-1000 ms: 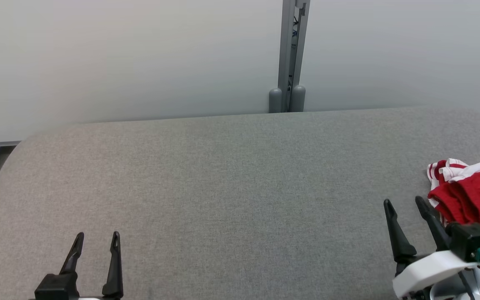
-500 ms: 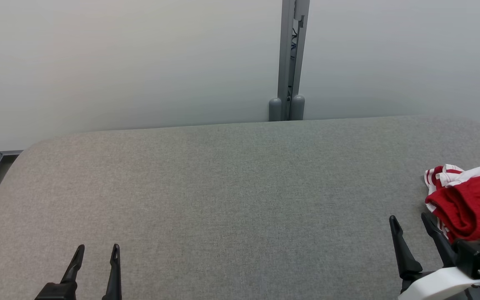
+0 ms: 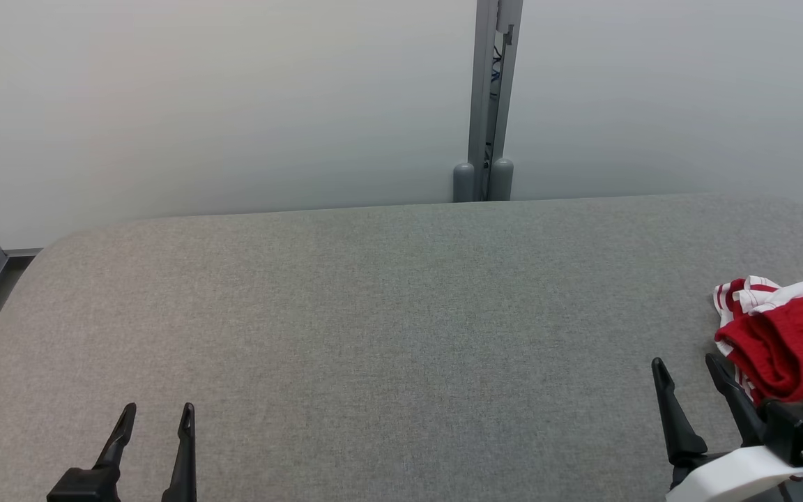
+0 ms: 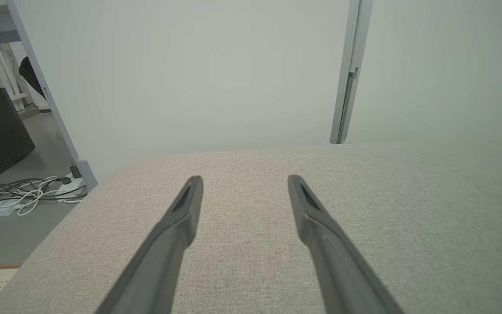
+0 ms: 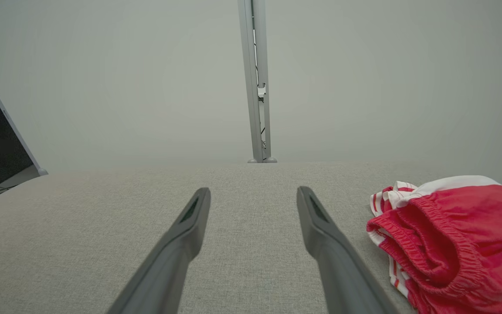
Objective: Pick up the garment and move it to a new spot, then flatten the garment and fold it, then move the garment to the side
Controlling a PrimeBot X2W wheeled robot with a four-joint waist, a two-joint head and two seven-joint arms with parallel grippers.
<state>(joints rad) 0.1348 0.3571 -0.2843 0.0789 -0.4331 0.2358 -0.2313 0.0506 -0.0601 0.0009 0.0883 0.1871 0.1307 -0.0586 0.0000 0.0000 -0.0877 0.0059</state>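
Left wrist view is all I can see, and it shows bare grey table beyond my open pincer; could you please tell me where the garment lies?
Observer: The garment, red with white trim, lies bunched at the right edge of the table in the head view.
Operator: Thank you. Is the right pincer holding it?
Observer: No. The right pincer is open with nothing between its fingers, just left of the cloth.
Operator: Which part of the garment faces that pincer?
Observer: In the right wrist view, a gathered elastic waistband faces it.
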